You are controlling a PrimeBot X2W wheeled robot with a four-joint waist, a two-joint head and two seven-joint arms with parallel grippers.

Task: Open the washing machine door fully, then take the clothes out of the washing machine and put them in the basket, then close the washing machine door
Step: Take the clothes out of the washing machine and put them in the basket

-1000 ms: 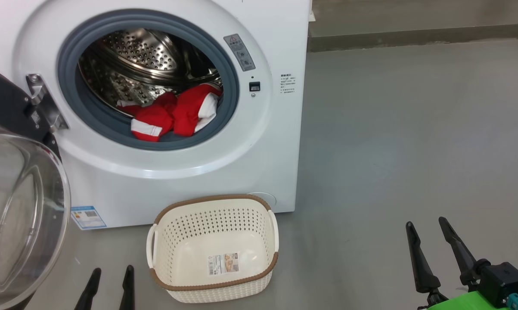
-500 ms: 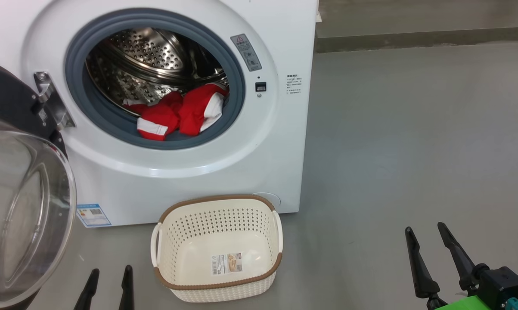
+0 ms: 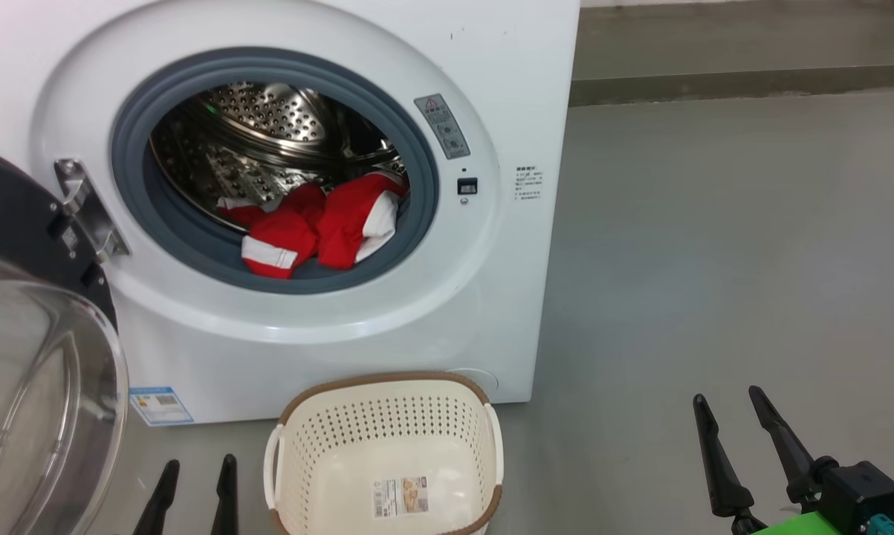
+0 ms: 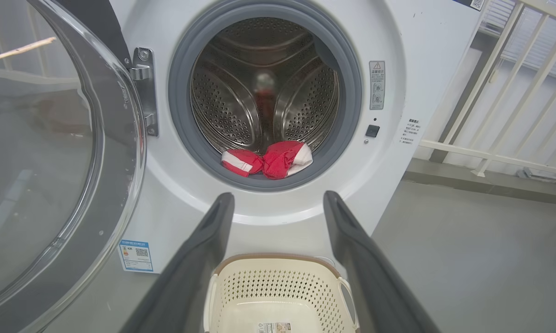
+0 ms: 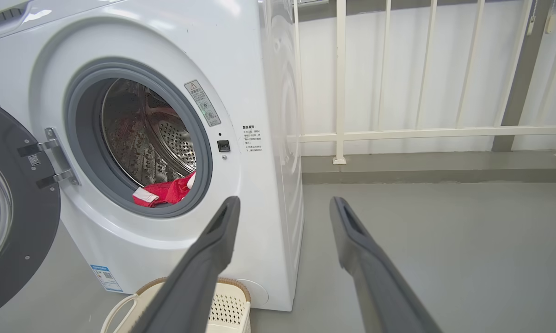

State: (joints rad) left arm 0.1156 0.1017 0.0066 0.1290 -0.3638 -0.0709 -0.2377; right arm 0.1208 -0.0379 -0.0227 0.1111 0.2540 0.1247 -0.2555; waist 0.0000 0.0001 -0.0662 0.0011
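Door (image 3: 38,357) open, clothes (image 3: 316,230) in the drum (image 3: 268,126): I judge unloading comes next, my left pincer (image 3: 200,464), spread empty like the right pincer (image 3: 727,397), reaching in

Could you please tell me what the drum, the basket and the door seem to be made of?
Drum: probably stainless steel, shiny, perforated, mirror-like glints.
Basket: apparently moulded cream plastic, matte, holed walls, brown woven-look rim.
Door: glossy black rim, likely plastic; clear bowl, glass or plastic, see-through.

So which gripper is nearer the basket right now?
Left. The left gripper is low, just off the left side of the basket, not touching it; the right gripper is far off to the basket's right.
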